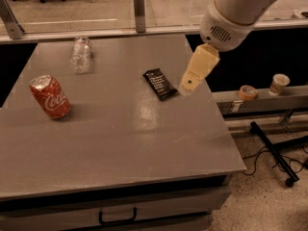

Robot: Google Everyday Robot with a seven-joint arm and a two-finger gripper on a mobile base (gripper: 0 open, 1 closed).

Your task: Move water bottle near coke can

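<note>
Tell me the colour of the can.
The can is red with white script, silver top, seen in the camera view. The claw hangs beside the black packet.

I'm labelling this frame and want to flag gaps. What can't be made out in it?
Camera view:
The hand, hovering right of the black packet: its arm is cut off by the top edge.
Black packet: print too small to read.
Water bottle: clear plastic, so any contents can't be told.
Paper cup on the right ledge: inside hidden by its own wall.
</note>
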